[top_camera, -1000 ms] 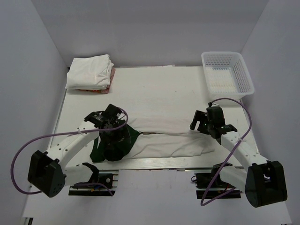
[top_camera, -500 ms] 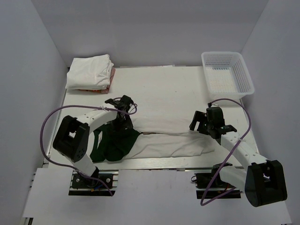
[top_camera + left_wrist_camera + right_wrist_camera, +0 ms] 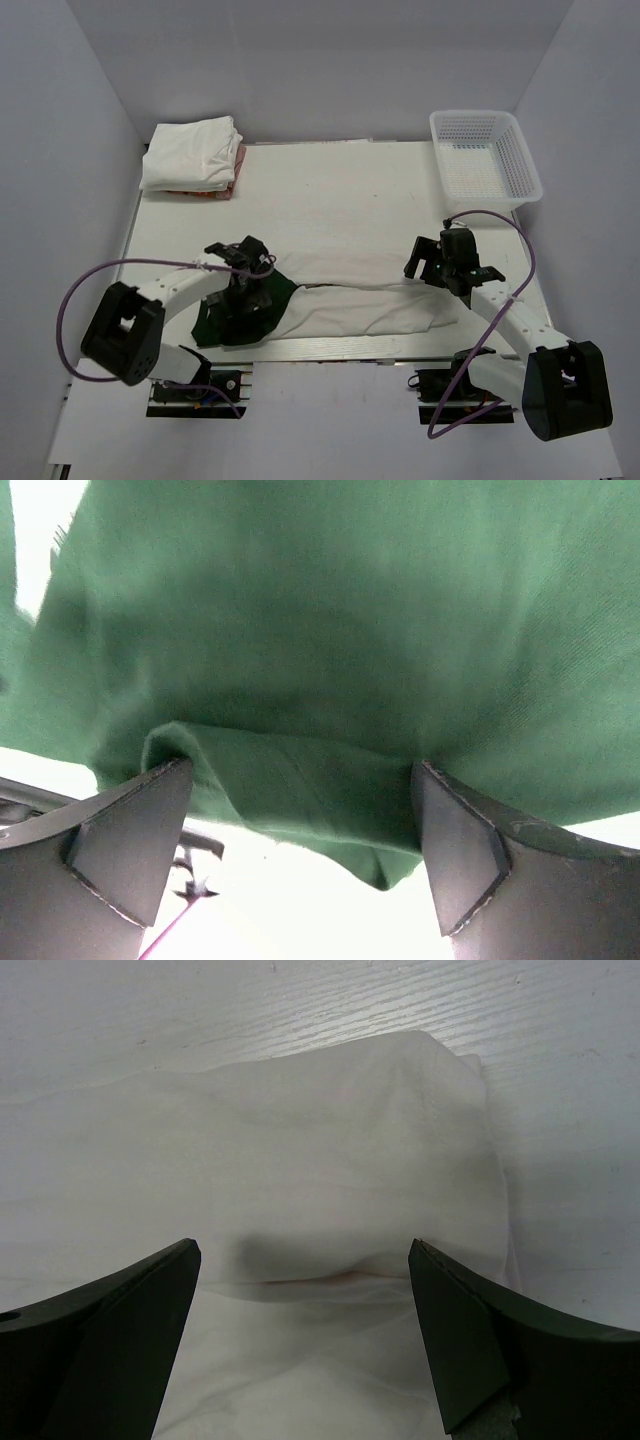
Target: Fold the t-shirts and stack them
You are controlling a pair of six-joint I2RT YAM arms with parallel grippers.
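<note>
A cream-white t-shirt point(image 3: 350, 305) with dark green sleeves point(image 3: 280, 292) lies folded lengthwise near the table's front edge. My left gripper point(image 3: 243, 293) hangs over the green sleeve end, open, its fingers straddling a fold of green cloth point(image 3: 300, 780) without pinching it. My right gripper point(image 3: 440, 262) is open above the shirt's white right end point(image 3: 330, 1190), nothing between its fingers. A stack of folded white t-shirts point(image 3: 192, 153) on an orange-pink one point(image 3: 205, 192) sits at the back left.
A white plastic lattice basket point(image 3: 485, 158) stands at the back right corner. The table's metal front rail point(image 3: 330, 347) runs just below the shirt. Grey walls enclose the table on three sides.
The left arm swung out over the sleeve and has drawn back toward the front; its gripper now sits lower over the green cloth. The right arm stayed still.
</note>
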